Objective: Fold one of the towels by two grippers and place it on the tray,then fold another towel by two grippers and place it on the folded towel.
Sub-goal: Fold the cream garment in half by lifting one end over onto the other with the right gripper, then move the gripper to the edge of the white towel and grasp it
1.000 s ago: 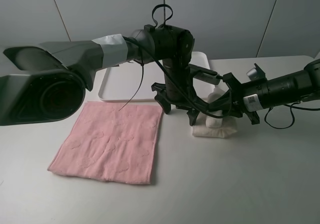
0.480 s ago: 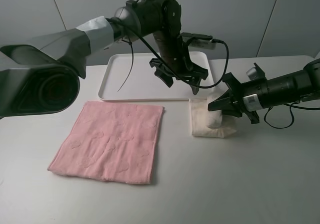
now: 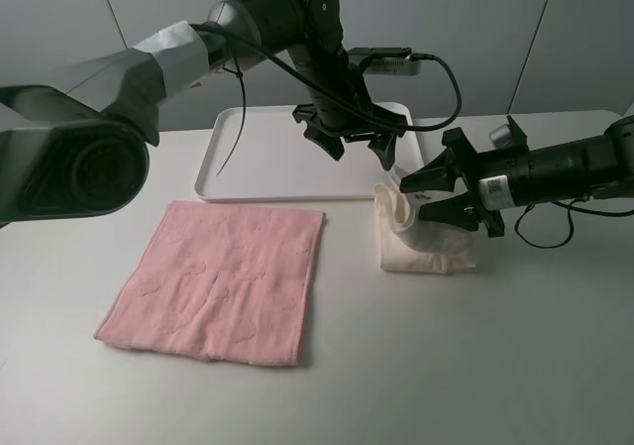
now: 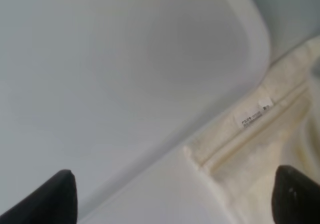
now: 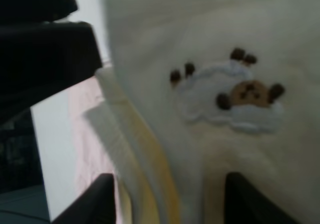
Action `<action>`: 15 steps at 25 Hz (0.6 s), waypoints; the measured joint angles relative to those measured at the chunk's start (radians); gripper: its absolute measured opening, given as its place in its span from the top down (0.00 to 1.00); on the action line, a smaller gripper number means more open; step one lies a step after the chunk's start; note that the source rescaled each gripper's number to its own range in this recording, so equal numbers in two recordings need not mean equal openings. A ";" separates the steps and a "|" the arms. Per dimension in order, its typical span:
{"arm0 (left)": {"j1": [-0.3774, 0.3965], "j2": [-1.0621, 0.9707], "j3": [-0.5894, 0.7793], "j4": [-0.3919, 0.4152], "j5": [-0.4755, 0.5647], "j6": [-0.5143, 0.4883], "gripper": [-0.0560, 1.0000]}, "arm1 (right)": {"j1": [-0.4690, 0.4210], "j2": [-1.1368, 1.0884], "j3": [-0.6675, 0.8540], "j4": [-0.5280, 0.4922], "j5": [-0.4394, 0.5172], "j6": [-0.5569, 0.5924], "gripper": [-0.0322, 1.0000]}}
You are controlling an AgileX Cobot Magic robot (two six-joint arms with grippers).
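Finishing the fold of the cream towel [image 3: 431,255] on the surface [image 3: 495,346] beside the tray [image 3: 258,158], left pincer [image 3: 357,143] wide, right pincer [image 3: 421,199] parted round the fold. Next, likely: gripping both ends, lifting onto tray.

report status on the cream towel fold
Left hand open over tray corner. Right hand spread at cream towel, folded, off tray. Pink towel flat, untouched.

Open tabletop [image 3: 475,366] lower right, left half of tray [image 3: 258,163] free at upper centre, left gripper [image 3: 355,138] hanging over its right end, right gripper [image 3: 426,197] astride cream towel [image 3: 426,255] centre right, pink towel [image 3: 218,281] flat lower left.
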 joint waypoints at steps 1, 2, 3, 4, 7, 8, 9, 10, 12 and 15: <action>0.002 0.000 0.000 -0.004 0.000 0.002 0.00 | 0.000 0.000 0.000 0.010 0.016 -0.008 0.37; 0.007 0.000 0.000 -0.013 0.000 0.006 0.00 | 0.000 0.000 0.000 0.013 0.024 -0.012 0.37; 0.012 0.000 0.000 -0.026 0.000 0.012 0.00 | 0.000 0.000 0.000 0.013 0.028 -0.013 0.36; 0.018 0.000 0.000 -0.035 0.000 0.016 0.00 | 0.000 0.000 0.000 0.008 0.028 -0.016 0.36; 0.044 0.000 0.000 -0.061 0.000 0.026 0.01 | 0.001 -0.019 0.000 -0.027 0.009 -0.020 0.36; 0.051 0.000 0.000 -0.066 0.000 0.026 0.01 | 0.001 -0.026 -0.005 -0.048 -0.011 -0.015 0.36; 0.058 0.000 0.000 -0.066 0.000 0.026 0.01 | 0.002 -0.032 -0.015 -0.074 -0.029 -0.004 0.36; 0.060 0.000 0.000 -0.066 0.000 0.026 0.01 | 0.002 -0.037 -0.029 -0.101 -0.045 0.016 0.36; 0.064 0.000 0.000 -0.067 0.000 0.026 0.01 | 0.002 -0.047 -0.067 -0.179 -0.062 0.073 0.36; 0.064 0.000 0.000 -0.072 0.000 0.026 0.01 | 0.000 -0.060 -0.145 -0.311 -0.066 0.184 0.36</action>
